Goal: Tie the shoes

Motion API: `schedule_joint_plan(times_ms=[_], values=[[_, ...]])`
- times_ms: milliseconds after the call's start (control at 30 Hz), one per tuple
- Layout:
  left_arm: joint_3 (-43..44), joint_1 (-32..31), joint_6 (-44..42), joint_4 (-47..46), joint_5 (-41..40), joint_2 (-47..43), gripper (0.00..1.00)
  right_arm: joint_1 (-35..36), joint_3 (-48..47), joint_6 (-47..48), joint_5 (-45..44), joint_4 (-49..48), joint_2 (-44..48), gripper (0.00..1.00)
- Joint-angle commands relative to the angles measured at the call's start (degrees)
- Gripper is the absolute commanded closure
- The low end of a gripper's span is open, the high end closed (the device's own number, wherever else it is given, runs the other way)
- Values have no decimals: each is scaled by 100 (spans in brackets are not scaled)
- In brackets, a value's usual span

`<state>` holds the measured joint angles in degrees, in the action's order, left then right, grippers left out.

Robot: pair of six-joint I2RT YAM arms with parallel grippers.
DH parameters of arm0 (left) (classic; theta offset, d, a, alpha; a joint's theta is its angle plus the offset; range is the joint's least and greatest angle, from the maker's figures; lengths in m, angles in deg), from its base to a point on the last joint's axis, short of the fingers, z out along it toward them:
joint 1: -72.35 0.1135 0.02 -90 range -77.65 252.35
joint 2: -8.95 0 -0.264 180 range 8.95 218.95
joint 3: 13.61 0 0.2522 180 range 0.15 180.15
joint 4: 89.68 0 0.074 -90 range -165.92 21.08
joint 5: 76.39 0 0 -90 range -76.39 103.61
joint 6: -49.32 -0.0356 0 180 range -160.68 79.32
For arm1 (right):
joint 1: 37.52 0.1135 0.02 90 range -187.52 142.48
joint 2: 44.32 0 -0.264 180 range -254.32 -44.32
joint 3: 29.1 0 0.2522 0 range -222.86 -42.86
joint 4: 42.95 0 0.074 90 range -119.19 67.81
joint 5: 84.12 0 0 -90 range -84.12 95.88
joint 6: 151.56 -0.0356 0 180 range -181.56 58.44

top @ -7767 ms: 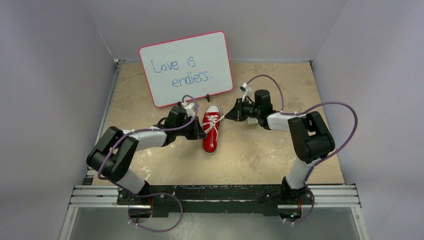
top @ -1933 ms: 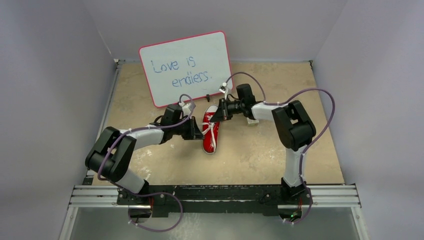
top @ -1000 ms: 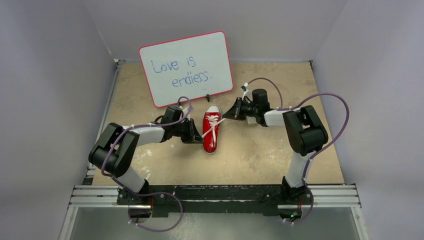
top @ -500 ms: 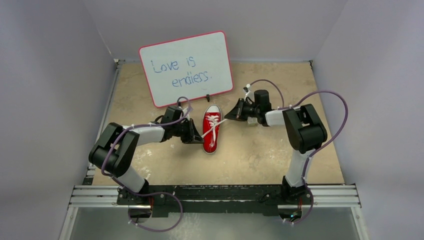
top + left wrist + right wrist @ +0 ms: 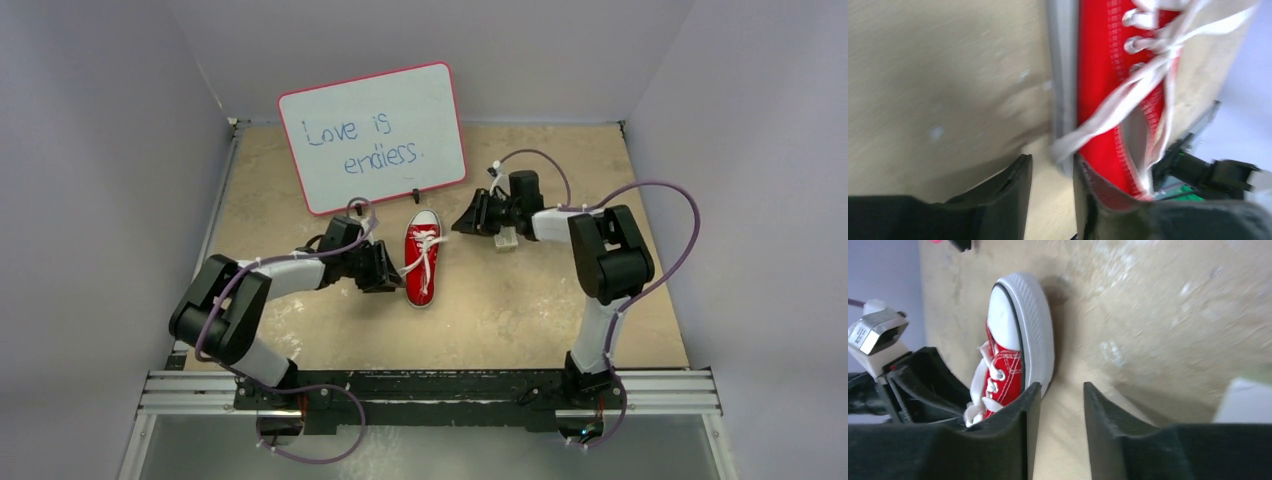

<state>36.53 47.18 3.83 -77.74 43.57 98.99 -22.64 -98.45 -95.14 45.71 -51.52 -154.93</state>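
Observation:
The red shoe lies mid-table, its white toe cap pointing at the back, its white laces crossed loosely over the tongue. My left gripper sits against the shoe's left side, open. One lace end hangs just past its fingertips, and bare table and the edge of the shoe's sole show between the fingers. My right gripper hovers to the right of the toe, open and holding nothing. In the right wrist view its fingers frame bare table beside the white sole.
A whiteboard with a pink rim stands propped behind the shoe. A small white box lies under the right wrist, seen also in the right wrist view as the white box. Grey walls enclose the table on three sides.
Both grippers have gone from shut to open and the laces still stick out past the sides of the shoe. Both grippers have moved slightly.

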Motion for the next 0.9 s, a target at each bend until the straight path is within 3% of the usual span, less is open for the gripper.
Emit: schedule_joint_plan(times_ms=[0,133,167,200,333,433,633,867], values=[[-104,-32,-374,1405,-926,-655,51,-48,-860,1117,-821,1633,598,52],[226,-23,-511,1810,-1338,-1183,36,-42,-1220,1679,-1031,3143,1209,36],[308,-23,-555,1951,-1495,-1328,34,-42,-1251,1834,-1122,3426,1433,11],[419,-23,-614,2108,-1661,-1474,33,-42,-1266,1968,-1265,3742,1777,2],[1118,-16,-902,2756,-2530,-2252,30,-51,-1342,2050,-2369,4879,2872,1],[2112,-14,-1164,2976,-2968,-2681,29,-49,-1617,2306,-2912,5769,3696,1],[4077,-22,-1515,3025,-3762,-2763,29,-51,-2439,2485,-3778,6771,5262,1],[5408,-18,-1877,2900,-4219,-2757,29,-47,-4108,2682,-4679,7820,5620,1]])
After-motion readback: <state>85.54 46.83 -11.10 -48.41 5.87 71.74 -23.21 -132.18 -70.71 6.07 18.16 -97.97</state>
